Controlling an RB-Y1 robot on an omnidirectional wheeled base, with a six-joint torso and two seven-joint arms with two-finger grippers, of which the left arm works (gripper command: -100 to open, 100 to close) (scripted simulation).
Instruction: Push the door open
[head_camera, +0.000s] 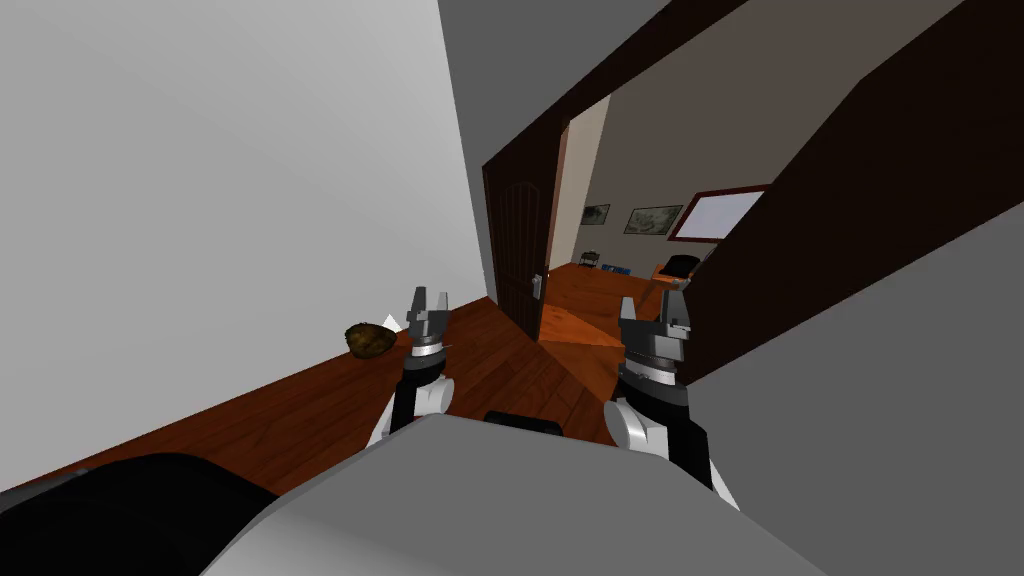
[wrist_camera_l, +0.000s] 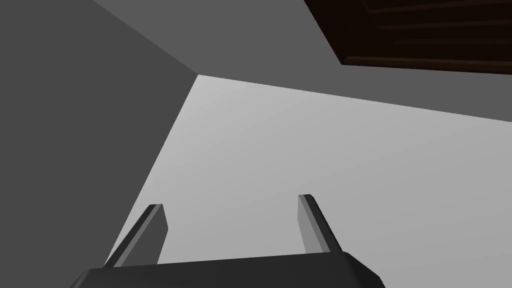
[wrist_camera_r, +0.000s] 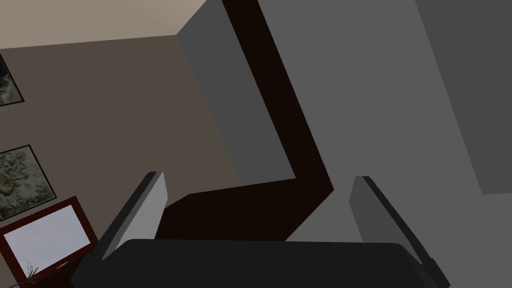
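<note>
A dark brown panelled door (head_camera: 520, 245) stands barely open on the left side, nearly in line with its dark frame (head_camera: 830, 200), with a pale handle plate (head_camera: 537, 286) at its free edge. The doorway between them is open onto a room with an orange-brown floor. My left gripper (head_camera: 430, 299) is open, held up short of the door and left of it. My right gripper (head_camera: 655, 307) is open too, in front of the frame's right jamb. In the right wrist view its fingers (wrist_camera_r: 150, 205) point up at the frame's top corner (wrist_camera_r: 300, 165). The left wrist view's fingers (wrist_camera_l: 310, 220) face a wall.
A brownish round object (head_camera: 370, 339) sits on the wooden floor by the left wall (head_camera: 220, 200). A grey wall (head_camera: 900, 380) closes in on my right. Through the doorway are framed pictures (head_camera: 653, 219), a window (head_camera: 722, 213) and a dark chair (head_camera: 680, 265).
</note>
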